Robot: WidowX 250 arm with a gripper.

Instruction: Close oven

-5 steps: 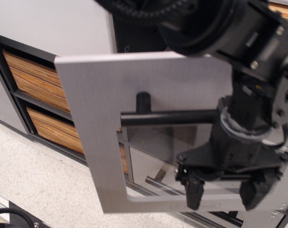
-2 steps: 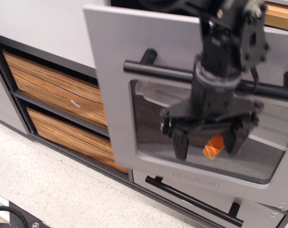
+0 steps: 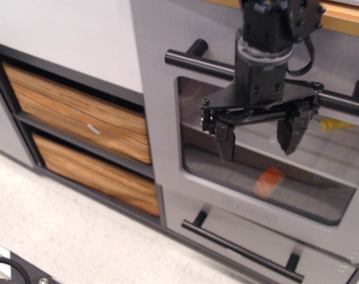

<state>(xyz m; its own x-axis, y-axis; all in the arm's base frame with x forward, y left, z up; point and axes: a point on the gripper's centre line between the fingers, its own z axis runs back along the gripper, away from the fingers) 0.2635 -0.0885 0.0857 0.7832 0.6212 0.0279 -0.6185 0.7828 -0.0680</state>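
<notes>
The grey brushed-metal oven (image 3: 162, 106) fills the right half of the view. Its large door stands nearly flush with the cabinet front, and I cannot tell if it is fully latched. The thick black bar handle (image 3: 194, 63) runs across the door above the clear rounded window (image 3: 268, 183). Through the window I see a grey shelf and an orange item (image 3: 268, 180). My gripper (image 3: 257, 141) hangs open and empty in front of the window, just below the handle, with its fingers pointing down.
Two wood-grain drawer fronts (image 3: 79, 118) sit stacked to the left of the oven. A narrow grey drawer with a thin black handle (image 3: 241, 248) lies below the oven door. A speckled light floor (image 3: 61, 236) lies at the bottom left.
The oven door has swung from partly open to nearly flush with the cabinet. My gripper moved up and back with it and stayed open.
</notes>
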